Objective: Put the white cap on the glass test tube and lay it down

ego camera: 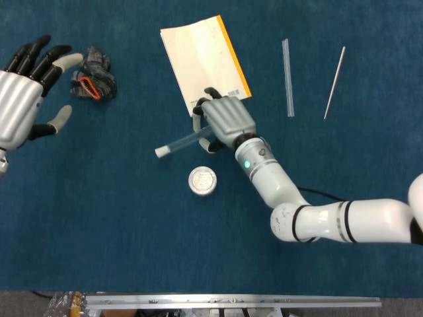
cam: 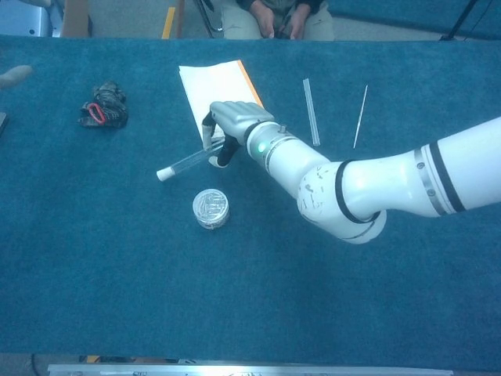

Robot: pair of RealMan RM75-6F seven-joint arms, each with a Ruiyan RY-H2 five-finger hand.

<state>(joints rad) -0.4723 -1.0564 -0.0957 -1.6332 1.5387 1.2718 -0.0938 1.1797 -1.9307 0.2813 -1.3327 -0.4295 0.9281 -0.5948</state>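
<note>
The glass test tube has the white cap on its left end. It slants low over the blue cloth, capped end down-left, just above the round tin. My right hand grips the tube's far end, fingers curled around it. My left hand hovers far off at the left edge with fingers spread and nothing in it; in the chest view only a fingertip shows.
A round metal tin sits just below the tube. A notepad lies behind my right hand. A dark grey glove with a red-orange cuff lies at upper left. A clear rod and a thin stick lie at upper right.
</note>
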